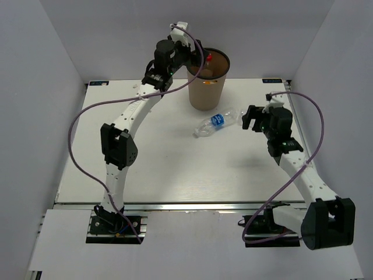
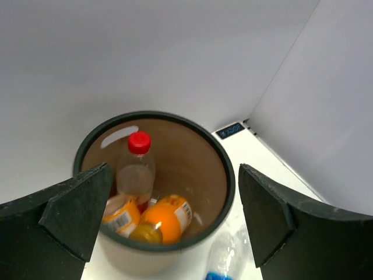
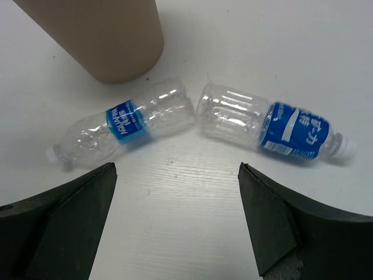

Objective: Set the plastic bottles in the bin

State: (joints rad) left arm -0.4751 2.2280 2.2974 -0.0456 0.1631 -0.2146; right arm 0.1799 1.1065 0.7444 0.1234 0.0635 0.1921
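Note:
The tan bin (image 1: 207,87) stands at the back middle of the table. My left gripper (image 1: 195,58) is open and empty above its rim. In the left wrist view the gripper (image 2: 175,201) looks down into the bin (image 2: 218,157). Inside are a clear red-capped bottle (image 2: 137,166) and two orange juice bottles (image 2: 166,219) (image 2: 119,214). A clear blue-label bottle (image 1: 217,122) lies on the table in front of the bin. My right gripper (image 1: 252,116) is open and empty just right of it. The right wrist view (image 3: 176,195) shows that bottle (image 3: 125,122) and a second clear blue-label bottle (image 3: 274,125) end to end.
White walls close in the table on the left, back and right. The bin's base (image 3: 111,41) stands just behind the lying bottles. The second blue-label bottle is hidden under my right gripper in the top view.

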